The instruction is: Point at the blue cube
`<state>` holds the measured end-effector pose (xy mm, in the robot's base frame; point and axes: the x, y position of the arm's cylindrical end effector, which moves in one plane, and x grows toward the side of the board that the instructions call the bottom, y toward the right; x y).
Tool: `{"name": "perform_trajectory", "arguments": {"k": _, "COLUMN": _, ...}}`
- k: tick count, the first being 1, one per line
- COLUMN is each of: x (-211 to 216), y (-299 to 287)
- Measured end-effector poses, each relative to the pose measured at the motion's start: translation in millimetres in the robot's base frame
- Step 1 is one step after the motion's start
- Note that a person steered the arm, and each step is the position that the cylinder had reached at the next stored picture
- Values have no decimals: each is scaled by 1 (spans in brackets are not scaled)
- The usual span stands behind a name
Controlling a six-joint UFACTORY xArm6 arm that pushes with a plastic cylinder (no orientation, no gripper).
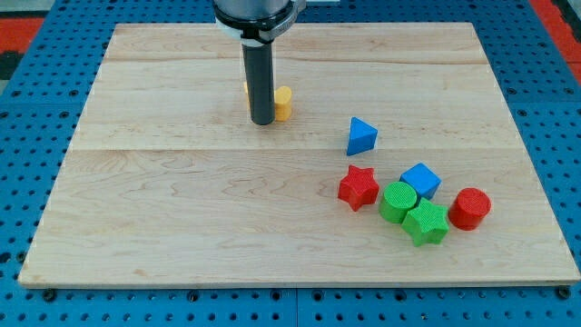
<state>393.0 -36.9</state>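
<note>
1. The board (182, 227) is pale wood. Its whole left side holds no blocks.
2. My tip (262, 122) is on the board a bit above and left of the middle. The rod stands straight up. It is just a plain rod with no hand on it, so there is nothing to spread or press together.
3. A yellow block (283, 103) sits right behind the rod, on its right side — it looks like it touches the rod. The rod hides part of it, so I cannot tell its shape.
4. A blue triangle (360, 136) sits alone to the right of the middle. It is well apart from my tip.
5. A red star (359, 187) is lower down, toward the bottom right corner. It is just beside the green round block.
6. The green round block (397, 201) sits between the red star and the green star. It touches the blue cube.
7. The blue cube (420, 180) is in the right half of the board, in the group of blocks near the bottom right corner — just above the two green ones. My tip is far from it, up and to the left.
8. The green star (426, 222) is the block closest to the bottom edge.
9. A red round block (469, 208) is the one closest to the right edge, near the green star.
</note>
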Motion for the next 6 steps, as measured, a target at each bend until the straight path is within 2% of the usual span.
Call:
{"name": "perform_trajectory", "arguments": {"k": 1, "x": -30, "y": 73}}
{"name": "perform_trajectory", "arguments": {"k": 2, "x": -31, "y": 164}}
{"name": "perform_trajectory", "arguments": {"k": 3, "x": 14, "y": 249}}
{"name": "perform_trajectory", "arguments": {"k": 4, "x": 68, "y": 258}}
{"name": "perform_trajectory", "arguments": {"k": 5, "x": 105, "y": 218}}
{"name": "perform_trajectory", "arguments": {"k": 6, "x": 118, "y": 214}}
